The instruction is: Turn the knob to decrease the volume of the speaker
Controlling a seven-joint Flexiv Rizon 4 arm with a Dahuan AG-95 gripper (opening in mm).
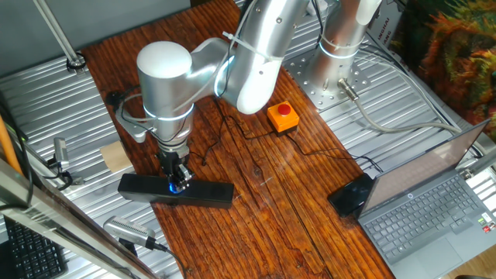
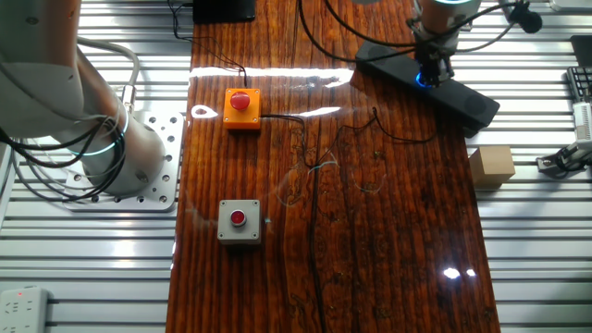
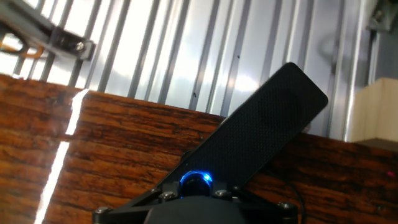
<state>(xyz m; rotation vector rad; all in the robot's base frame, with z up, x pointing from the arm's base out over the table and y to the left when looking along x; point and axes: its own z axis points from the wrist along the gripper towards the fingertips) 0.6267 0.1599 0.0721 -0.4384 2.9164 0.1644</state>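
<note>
One arm worked the scene, its claw lowered straight down over the knob on the speaker. The fingers appeared to sit on either side of the dial, but whether they were pinching it or only flanking it could not be told from any view; the hand view showed just the claw's dark base below the glow. The vertical approach made sense: a wrist lined up over the dial's axis can turn it by rotating alone, without dragging the bar sideways.

The speaker lay flat across the left edge of the wooden surface in one fixed view, one end out over the ribbed metal beyond it. It was a long, slim black bar with a fine-mesh face, rounded at the ends. The knob sat near the bar's middle, small and round, ringed in bright blue light, the glow spilling onto the fingers. In the other fixed view the same blue spot showed at the far right of the surface.

A thin black cable wandered across the wood. An orange button box sat well apart from the speaker and a wooden block close to its end, out of the arm's way. Judged from this, the turn itself looked not yet finished.
</note>
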